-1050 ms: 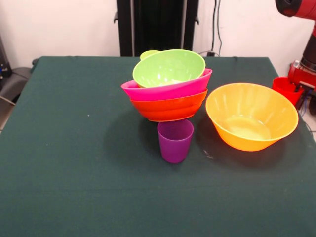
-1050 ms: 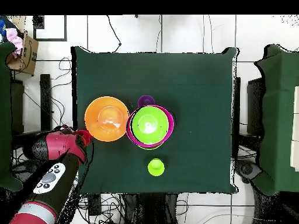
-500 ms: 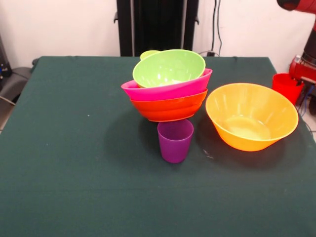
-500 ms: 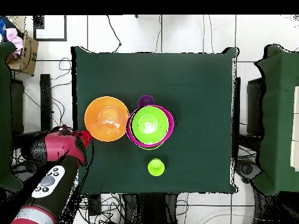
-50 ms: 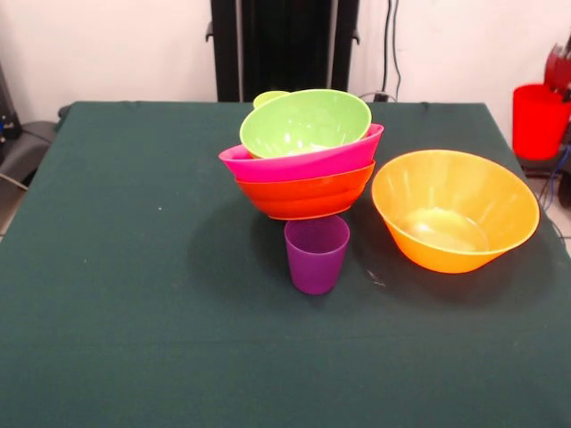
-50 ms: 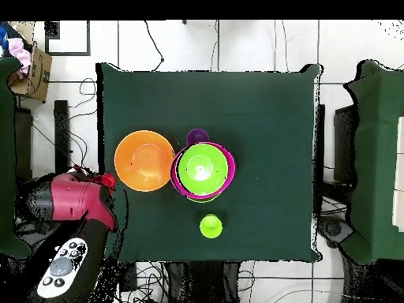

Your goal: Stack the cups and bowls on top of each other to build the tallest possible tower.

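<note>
The tower [image 5: 305, 156] stands mid-table: a lime green bowl [image 5: 306, 122] in a pink bowl [image 5: 303, 162] in a red-orange bowl [image 5: 306, 193], all tilted. The purple cup [image 5: 317, 253] stands upright just in front of it. A lime green cup [image 5: 268, 97] peeks out behind it. The large orange bowl [image 5: 455, 209] sits alone to the right. At the right edge, beyond the table's side, my gripper [image 5: 560, 73] holds the red cup [image 5: 539, 119] in the air, shut on its rim. From overhead the red cup [image 6: 106, 181] shows beside the arm [image 6: 75, 199].
The dark green table [image 5: 134, 294] ends just right of the orange bowl. A black post [image 5: 285, 45] rises behind the far edge. Cables and floor tiles surround the table [image 6: 260, 95] in the overhead view.
The red cup has risen from low beside the table's right edge to well above it, carried by the gripper. The arm has moved almost straight up. The bowls and other cups have not moved.
</note>
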{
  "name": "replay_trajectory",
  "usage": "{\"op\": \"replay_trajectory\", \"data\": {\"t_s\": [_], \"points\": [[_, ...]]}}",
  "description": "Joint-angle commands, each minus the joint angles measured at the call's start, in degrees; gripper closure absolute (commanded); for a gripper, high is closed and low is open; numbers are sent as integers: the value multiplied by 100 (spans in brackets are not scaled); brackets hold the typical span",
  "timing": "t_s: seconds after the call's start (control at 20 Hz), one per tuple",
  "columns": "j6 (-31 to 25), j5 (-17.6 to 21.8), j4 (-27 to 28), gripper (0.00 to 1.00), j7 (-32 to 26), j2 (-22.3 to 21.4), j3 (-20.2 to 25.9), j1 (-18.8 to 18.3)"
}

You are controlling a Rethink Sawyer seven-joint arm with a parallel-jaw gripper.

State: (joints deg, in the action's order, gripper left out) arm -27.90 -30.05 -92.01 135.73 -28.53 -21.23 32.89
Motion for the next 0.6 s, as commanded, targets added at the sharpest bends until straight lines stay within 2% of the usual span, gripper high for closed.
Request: {"op": "replay_trajectory", "data": {"t_s": [0.05, 0.3, 0.6], "points": [[-1431, 465, -312, 100, 187, -918, 236, -356], [-1782, 702, -326, 100, -303, -1280, 252, -761], [-1651, 1130, -494, 100, -1280, -1465, 618, -1686]]}}
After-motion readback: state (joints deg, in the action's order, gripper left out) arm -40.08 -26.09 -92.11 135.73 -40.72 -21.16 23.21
